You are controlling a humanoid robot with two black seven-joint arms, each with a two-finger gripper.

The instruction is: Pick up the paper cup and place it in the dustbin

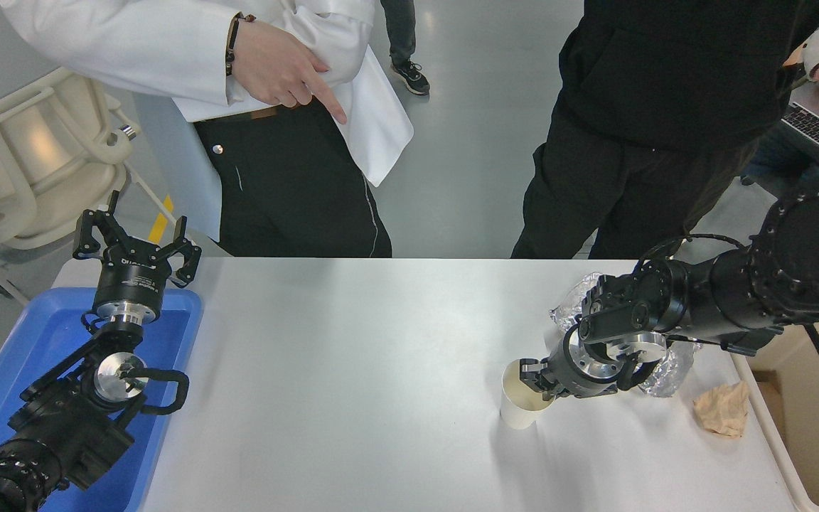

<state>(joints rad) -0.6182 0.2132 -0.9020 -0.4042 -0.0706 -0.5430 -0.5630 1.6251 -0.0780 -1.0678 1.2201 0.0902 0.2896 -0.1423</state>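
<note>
Reaching in from the frame's right, the right gripper (532,372) is at the paper cup's (521,407) rim; the left gripper (137,242), fingers spread and empty, sits at the left.

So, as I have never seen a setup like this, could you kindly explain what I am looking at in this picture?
This is one view from a camera high on a two-armed robot, looking down over a white table. The black arms end in grippers. The left gripper is parked, open, over a blue tray. The right gripper is at the rim of a paper cup, one finger seemingly inside; whether it has clamped is unclear. Behind it lies a crinkled foil container, then a crumpled tan paper wad. The beige dustbin stands past the table's right edge. People stand at the far side.
</note>
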